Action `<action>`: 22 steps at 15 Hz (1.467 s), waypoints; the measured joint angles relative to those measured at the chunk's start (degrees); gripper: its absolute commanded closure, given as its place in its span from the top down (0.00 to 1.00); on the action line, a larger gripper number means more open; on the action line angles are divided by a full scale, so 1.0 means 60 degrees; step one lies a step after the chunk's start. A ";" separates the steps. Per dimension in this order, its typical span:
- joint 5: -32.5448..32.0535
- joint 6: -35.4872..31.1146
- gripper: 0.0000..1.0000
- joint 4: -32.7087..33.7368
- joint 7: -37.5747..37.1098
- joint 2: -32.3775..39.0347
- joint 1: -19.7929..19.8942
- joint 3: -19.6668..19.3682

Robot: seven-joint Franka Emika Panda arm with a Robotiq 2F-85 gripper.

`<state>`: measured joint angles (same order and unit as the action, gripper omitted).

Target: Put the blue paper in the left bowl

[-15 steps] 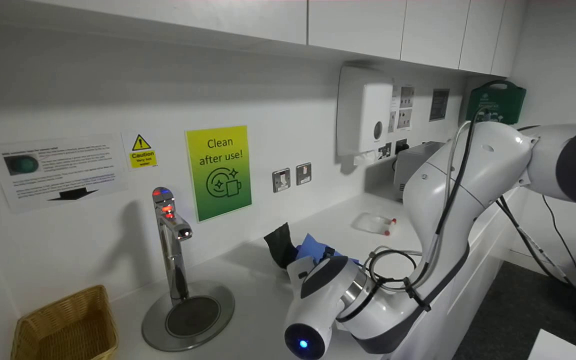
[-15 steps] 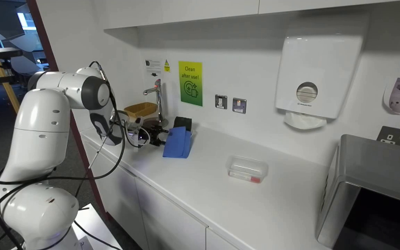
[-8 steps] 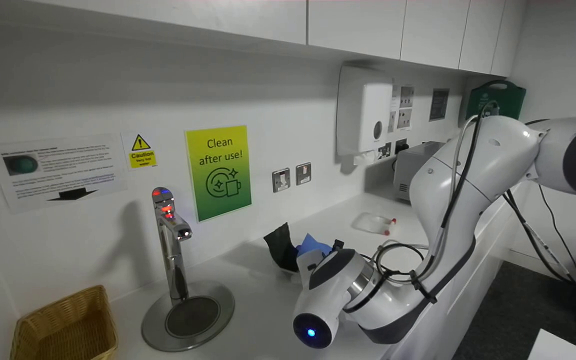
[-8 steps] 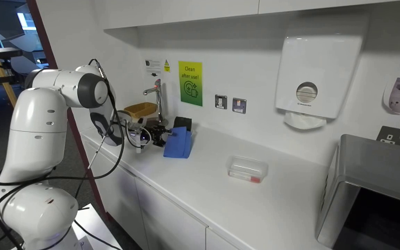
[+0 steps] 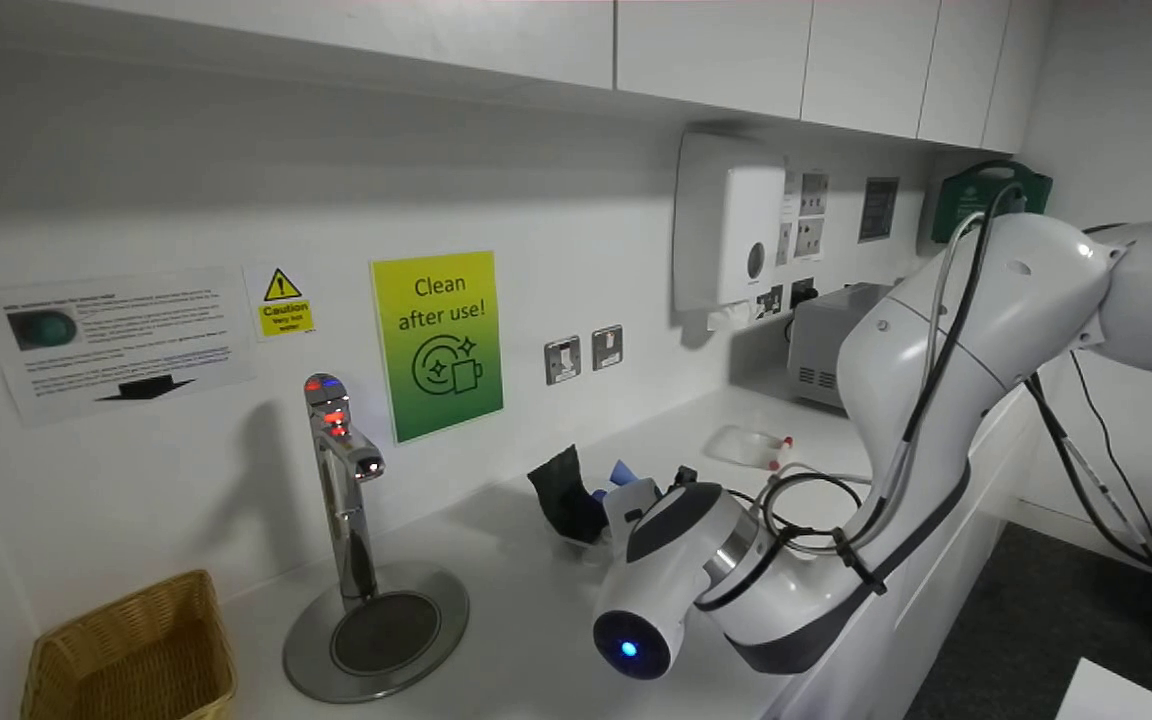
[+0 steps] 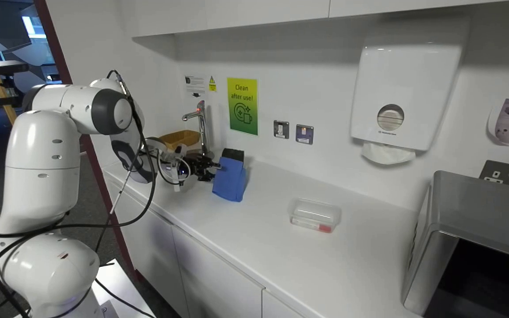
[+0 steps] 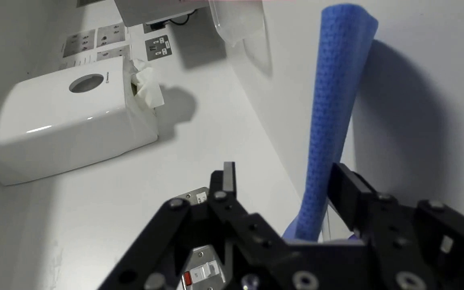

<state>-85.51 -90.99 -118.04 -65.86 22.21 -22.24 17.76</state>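
Note:
The blue paper (image 6: 229, 180) is folded and stands tilted on the counter, in front of a black piece (image 6: 233, 154). In an exterior view only a small tip of the blue paper (image 5: 622, 473) shows behind the wrist. A clear container (image 5: 584, 546), partly hidden, shows under the black piece (image 5: 568, 497); it may be the left bowl. My gripper (image 6: 216, 171) is at the paper's left edge. In the wrist view the gripper (image 7: 283, 177) is open. The paper (image 7: 328, 100) passes between its fingers, against or very near the right one and well apart from the left.
A clear box (image 6: 315, 214) with red on it lies on the counter, before a microwave (image 6: 480, 229). A tap (image 5: 344, 490) and a wicker basket (image 5: 131, 655) stand beyond the gripper. A towel dispenser (image 6: 407, 92) hangs on the wall.
The arm has drawn a little toward the clear box. The gripper has shifted slightly up and toward the paper. The paper has slid slightly and tilted, and less of it shows behind the wrist.

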 measured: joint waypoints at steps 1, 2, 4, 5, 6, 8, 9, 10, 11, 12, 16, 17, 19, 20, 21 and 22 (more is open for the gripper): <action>0.0000 0.0001 0.27 -0.0026 0.0000 -0.0039 0.0000 0.0000; 0.0000 0.0001 0.20 -0.0052 0.0000 -0.0071 0.0000 0.0000; 0.0000 0.0001 0.05 -0.0091 -0.0003 -0.0107 0.0000 0.0000; 0.0000 0.0001 0.01 -0.0094 -0.0004 -0.0108 0.0000 0.0000; 0.0000 0.0001 0.00 -0.0095 -0.0008 -0.0108 0.0000 0.0000; 0.0000 0.0000 0.00 -0.0097 -0.0009 -0.0108 -0.0001 0.0002; 0.0000 0.0000 0.01 -0.0097 -0.0012 -0.0108 -0.0001 0.0003; 0.0000 0.0000 0.01 -0.0097 -0.0012 -0.0108 -0.0002 0.0004; 0.0000 0.0000 0.01 -0.0097 -0.0012 -0.0108 -0.0002 0.0007; 0.0000 0.0000 0.01 -0.0097 -0.0012 -0.0107 -0.0002 0.0010; 0.0009 -0.0057 0.01 -0.0100 -0.0002 -0.0110 -0.0002 0.0058; 0.0009 -0.0066 0.01 -0.0101 0.0007 -0.0116 -0.0006 0.0096; 0.0009 -0.0066 0.01 -0.0104 0.0056 -0.0148 -0.0030 0.0169; 0.0009 -0.0065 0.01 -0.0107 0.0113 -0.0174 -0.0036 0.0207; 0.0009 -0.0065 0.01 -0.0111 0.0202 -0.0210 -0.0039 0.0243; 0.0009 -0.0061 0.01 -0.0115 0.0295 -0.0258 -0.0040 0.0275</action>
<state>-85.46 -91.36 -118.73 -64.09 20.66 -22.48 19.41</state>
